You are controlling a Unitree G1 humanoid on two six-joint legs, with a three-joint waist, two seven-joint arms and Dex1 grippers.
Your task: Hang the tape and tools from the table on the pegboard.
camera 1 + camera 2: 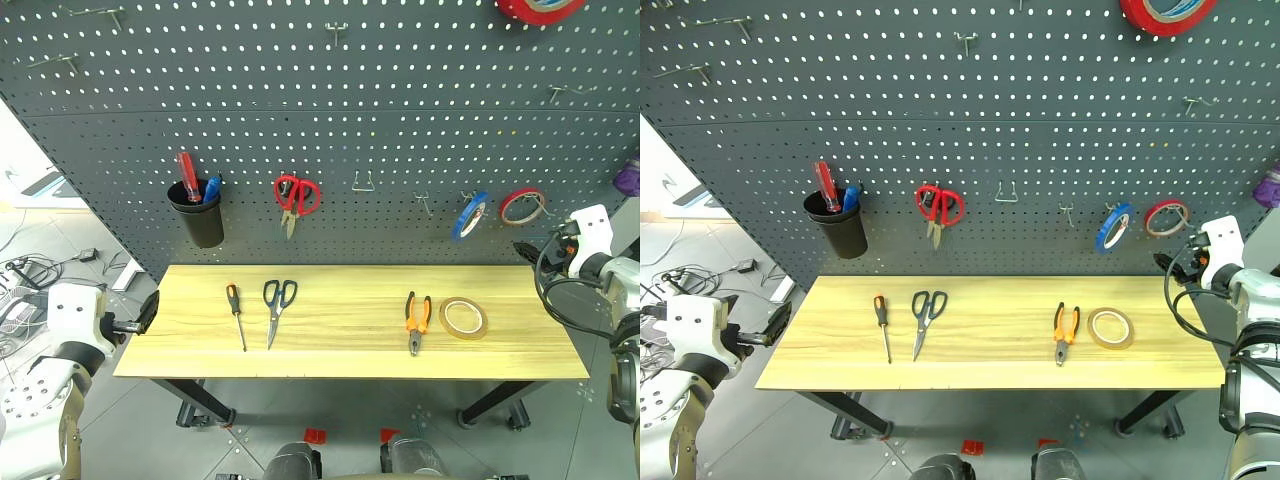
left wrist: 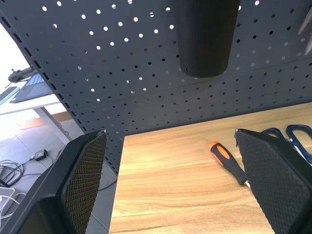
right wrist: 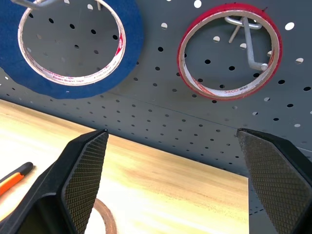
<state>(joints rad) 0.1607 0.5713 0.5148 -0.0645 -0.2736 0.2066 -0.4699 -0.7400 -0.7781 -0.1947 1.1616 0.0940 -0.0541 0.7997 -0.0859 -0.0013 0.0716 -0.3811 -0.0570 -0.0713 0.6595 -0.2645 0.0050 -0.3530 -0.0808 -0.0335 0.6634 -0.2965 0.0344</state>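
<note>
On the light wood table (image 1: 350, 355) lie, from left to right, a slim screwdriver (image 1: 236, 314) with an orange-and-black handle, dark blue-handled scissors (image 1: 277, 309), orange-handled pliers (image 1: 416, 321) and a thin tan tape ring (image 1: 464, 318). The dark grey pegboard (image 1: 330, 130) rises behind the table, with bare metal hooks (image 1: 364, 183). My left gripper (image 1: 150, 310) hovers open off the table's left end, nothing between its fingers (image 2: 83, 175). My right gripper (image 1: 528, 248) hangs open past the table's far right corner, facing the pegboard, its fingers (image 3: 85, 165) wide apart and empty.
On the pegboard hang a black cup (image 1: 198, 212) holding a red-handled screwdriver, red-handled scissors (image 1: 295, 198), a blue tape roll (image 1: 469, 215), a red tape roll (image 1: 522, 206) and a bigger red roll (image 1: 538, 8) at the top. Cables (image 1: 25, 275) lie on the floor to the left.
</note>
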